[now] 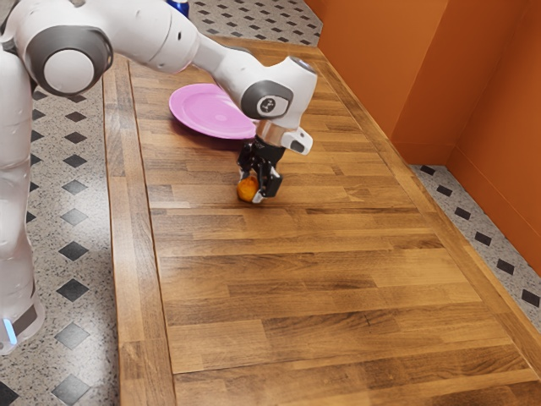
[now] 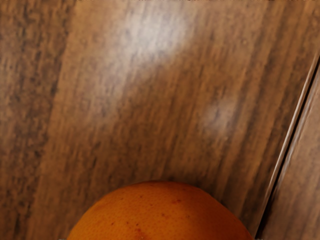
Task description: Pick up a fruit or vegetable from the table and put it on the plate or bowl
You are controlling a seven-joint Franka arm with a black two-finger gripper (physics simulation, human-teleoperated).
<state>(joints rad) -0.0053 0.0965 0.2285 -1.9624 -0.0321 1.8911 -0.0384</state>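
Observation:
A small orange (image 1: 246, 189) sits low over the wooden table (image 1: 321, 279), near its middle. My black gripper (image 1: 256, 188) comes straight down on the orange, with a finger on each side of it, and is shut on it. In the wrist view the orange (image 2: 160, 212) bulges large just under my hand, with table planks close behind it. A pink plate (image 1: 203, 108) lies flat on the table, beyond the gripper toward the exterior view's upper left. My wrist hides part of its right rim.
An orange wall (image 1: 397, 59) runs along the table's far right side. A tiled floor (image 1: 68, 254) surrounds the table. A blue object (image 1: 178, 5) shows at the top edge behind my arm. Bare planks stretch from the gripper to the table's near end.

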